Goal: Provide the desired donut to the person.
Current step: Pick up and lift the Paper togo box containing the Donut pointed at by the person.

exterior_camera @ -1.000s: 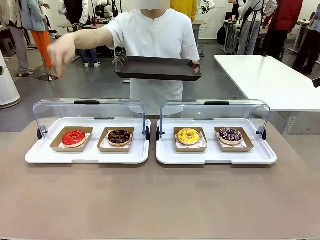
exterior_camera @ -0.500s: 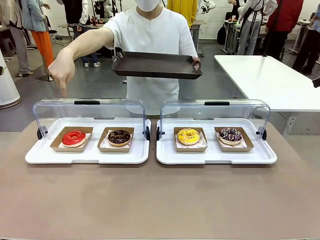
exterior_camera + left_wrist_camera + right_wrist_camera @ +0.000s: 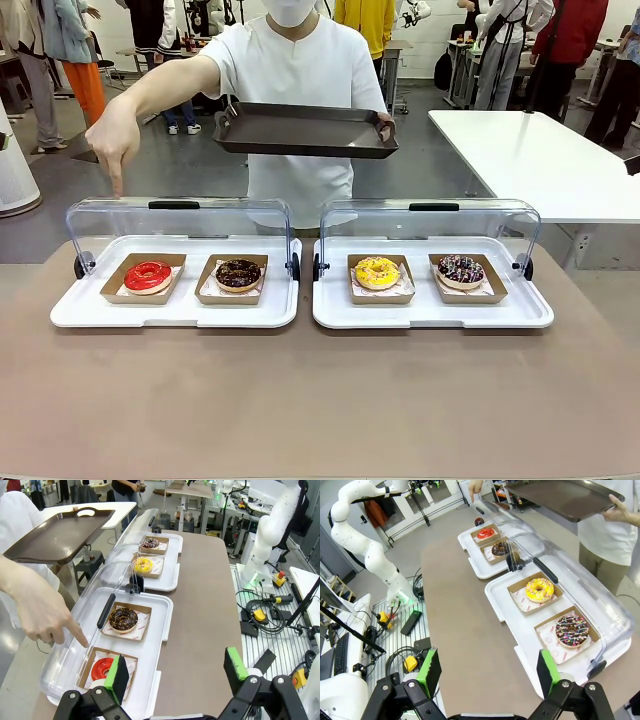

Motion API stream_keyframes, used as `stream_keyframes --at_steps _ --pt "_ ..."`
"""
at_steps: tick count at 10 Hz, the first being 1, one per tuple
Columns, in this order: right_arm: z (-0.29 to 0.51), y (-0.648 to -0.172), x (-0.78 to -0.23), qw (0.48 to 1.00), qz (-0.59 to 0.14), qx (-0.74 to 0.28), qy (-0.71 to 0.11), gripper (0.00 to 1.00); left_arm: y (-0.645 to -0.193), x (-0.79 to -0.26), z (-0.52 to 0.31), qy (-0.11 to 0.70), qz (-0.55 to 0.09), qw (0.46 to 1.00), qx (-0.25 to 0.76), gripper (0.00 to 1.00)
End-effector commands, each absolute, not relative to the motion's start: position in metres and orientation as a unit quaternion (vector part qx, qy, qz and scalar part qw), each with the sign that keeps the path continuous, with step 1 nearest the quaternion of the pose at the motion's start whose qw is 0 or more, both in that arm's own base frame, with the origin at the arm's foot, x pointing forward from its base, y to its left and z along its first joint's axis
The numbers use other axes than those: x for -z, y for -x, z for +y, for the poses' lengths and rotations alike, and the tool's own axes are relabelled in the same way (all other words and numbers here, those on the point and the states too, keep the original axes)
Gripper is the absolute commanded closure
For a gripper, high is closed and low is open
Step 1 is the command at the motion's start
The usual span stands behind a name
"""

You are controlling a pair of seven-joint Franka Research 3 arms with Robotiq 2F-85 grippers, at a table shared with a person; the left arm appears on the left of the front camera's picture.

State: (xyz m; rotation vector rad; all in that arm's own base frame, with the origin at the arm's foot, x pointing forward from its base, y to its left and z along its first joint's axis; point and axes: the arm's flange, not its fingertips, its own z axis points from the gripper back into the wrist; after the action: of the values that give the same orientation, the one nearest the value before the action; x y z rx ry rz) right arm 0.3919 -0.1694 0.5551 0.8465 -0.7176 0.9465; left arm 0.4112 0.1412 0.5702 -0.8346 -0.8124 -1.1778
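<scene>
Four donuts lie in cardboard trays under two raised clear lids: a red donut (image 3: 148, 275), a chocolate donut (image 3: 238, 273), a yellow donut (image 3: 377, 272) and a sprinkled donut (image 3: 460, 269). The person (image 3: 300, 70) stands behind the table and holds a dark serving tray (image 3: 305, 130) in one hand. Their other hand (image 3: 113, 140) points a finger straight down over the red donut's end of the left case. In the left wrist view that hand (image 3: 42, 612) hovers by the lid above the red donut (image 3: 102, 669). My left gripper (image 3: 176, 672) is open and holds nothing. My right gripper (image 3: 489, 672) is open too, back from the yellow donut (image 3: 539, 590).
Each pair of donuts sits on a white base tray (image 3: 175, 312) (image 3: 430, 315) at the table's far side, with the clear lids (image 3: 180, 222) tipped back toward the person. The near half of the brown table (image 3: 320, 400) is bare. A white side table (image 3: 545, 160) stands at the back right.
The person's outstretched hand has come down and now points a finger downward over the left case. The dark serving tray has shifted slightly left. The donuts have not moved.
</scene>
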Motion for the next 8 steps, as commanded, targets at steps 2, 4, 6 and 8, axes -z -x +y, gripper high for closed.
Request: stream_keyframes --at_steps 2,4,6,8 --pt "-0.169 -0.393 -0.556 0.746 -0.329 -0.429 -0.388 0.0 -0.411 -0.571 0.142 0.374 -0.369 0.673 0.52 0.0" --pt "-0.169 -0.393 -0.556 0.746 -0.329 -0.429 -0.388 0.0 -0.411 -0.571 0.142 0.374 -0.369 0.673 0.52 0.0" --pt "-0.169 -0.393 -0.556 0.746 -0.329 -0.429 -0.388 0.0 -0.41 -0.566 0.125 0.281 -0.293 0.695 0.594 0.0" --pt "-0.169 -0.393 -0.556 0.746 -0.329 -0.429 -0.388 0.0 -0.423 -0.541 0.089 0.162 -0.19 0.72 0.647 0.0"
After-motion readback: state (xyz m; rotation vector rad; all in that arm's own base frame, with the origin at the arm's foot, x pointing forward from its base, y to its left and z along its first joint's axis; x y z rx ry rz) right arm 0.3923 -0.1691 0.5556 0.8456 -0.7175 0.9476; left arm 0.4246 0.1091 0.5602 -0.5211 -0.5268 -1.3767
